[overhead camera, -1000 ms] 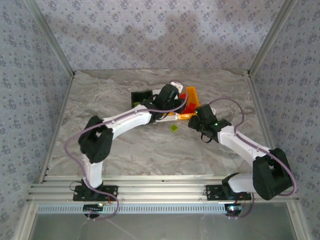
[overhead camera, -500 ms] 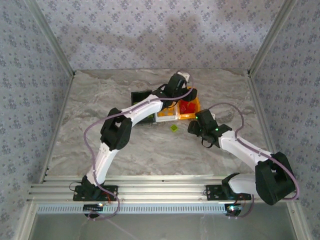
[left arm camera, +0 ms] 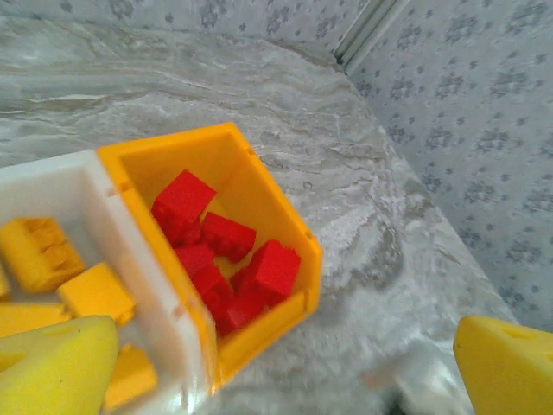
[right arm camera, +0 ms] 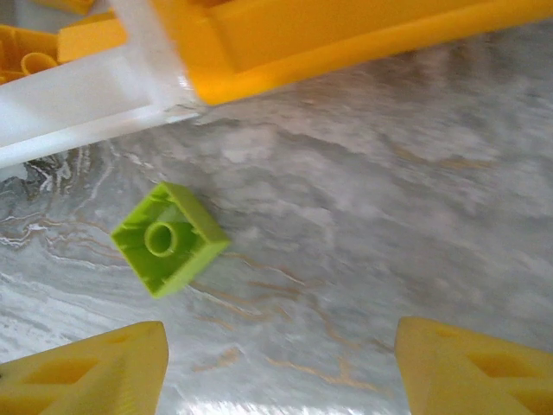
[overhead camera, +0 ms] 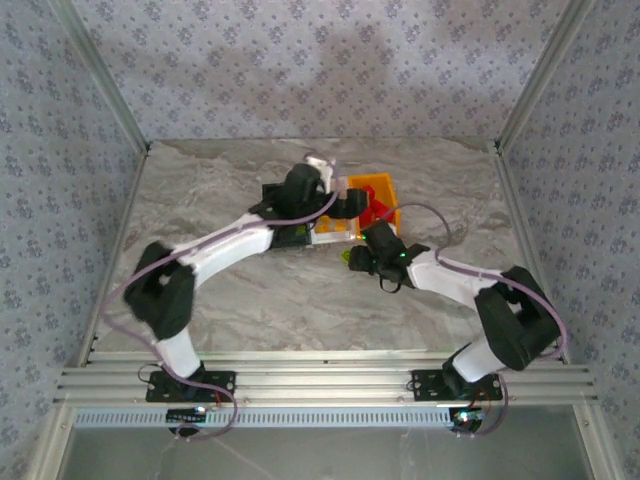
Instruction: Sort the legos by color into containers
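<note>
A lime green lego (right arm camera: 168,238) lies upside down on the marble, just in front of the white bin (right arm camera: 86,95) and the orange-yellow bin (right arm camera: 346,35). My right gripper (right arm camera: 281,372) hangs open over the table with the green lego ahead and to the left of its gap. In the top view it (overhead camera: 358,255) sits beside that lego (overhead camera: 345,256). My left gripper (left arm camera: 276,372) is open and empty above the bins. The orange-yellow bin (left arm camera: 259,199) holds several red legos (left arm camera: 225,259). Yellow-orange legos (left arm camera: 52,259) lie in the white bin (left arm camera: 95,216).
The black bin (overhead camera: 270,190) stands left of the white one, mostly covered by my left arm. The three bins form a row at the middle back of the table (overhead camera: 220,290). Aluminium frame posts and patterned walls close in the workspace.
My left arm has swung back to the left from over the orange-yellow bin. My right gripper has moved left, closer to the green lego, which has stayed put.
</note>
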`<action>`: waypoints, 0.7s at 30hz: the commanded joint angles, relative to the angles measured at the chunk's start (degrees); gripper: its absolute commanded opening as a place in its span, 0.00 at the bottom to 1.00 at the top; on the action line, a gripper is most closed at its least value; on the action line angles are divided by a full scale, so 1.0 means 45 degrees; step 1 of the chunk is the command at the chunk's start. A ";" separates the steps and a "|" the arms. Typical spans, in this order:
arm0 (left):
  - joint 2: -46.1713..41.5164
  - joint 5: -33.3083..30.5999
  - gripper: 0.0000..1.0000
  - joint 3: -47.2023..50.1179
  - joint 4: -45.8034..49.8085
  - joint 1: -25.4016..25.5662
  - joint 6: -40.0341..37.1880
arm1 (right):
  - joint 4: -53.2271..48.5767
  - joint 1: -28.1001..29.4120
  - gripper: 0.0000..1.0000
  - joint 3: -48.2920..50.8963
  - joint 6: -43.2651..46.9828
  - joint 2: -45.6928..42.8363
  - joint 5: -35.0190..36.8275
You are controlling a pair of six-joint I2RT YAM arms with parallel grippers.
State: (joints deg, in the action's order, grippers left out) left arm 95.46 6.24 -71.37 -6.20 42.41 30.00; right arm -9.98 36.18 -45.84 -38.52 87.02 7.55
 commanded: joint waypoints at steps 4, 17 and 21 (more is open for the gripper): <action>-0.5450 -0.1272 1.00 0.4842 -0.0606 0.0105 0.0425 | 0.0874 0.0253 0.73 -0.1668 0.1255 0.2101 -0.0188; -1.2964 -0.4738 1.00 0.9103 0.4684 0.0068 0.1858 | -0.0845 0.0803 0.62 -0.3327 0.1871 0.4195 0.0585; -1.4068 -0.5506 1.00 0.9395 0.5578 0.0070 0.1986 | -0.0847 0.1087 0.47 -0.3382 0.1900 0.4217 0.0518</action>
State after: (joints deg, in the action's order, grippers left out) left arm 34.24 -13.80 -29.52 13.78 42.76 37.60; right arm -11.18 39.77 -59.72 -30.52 104.71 10.52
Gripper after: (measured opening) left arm 0.996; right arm 0.487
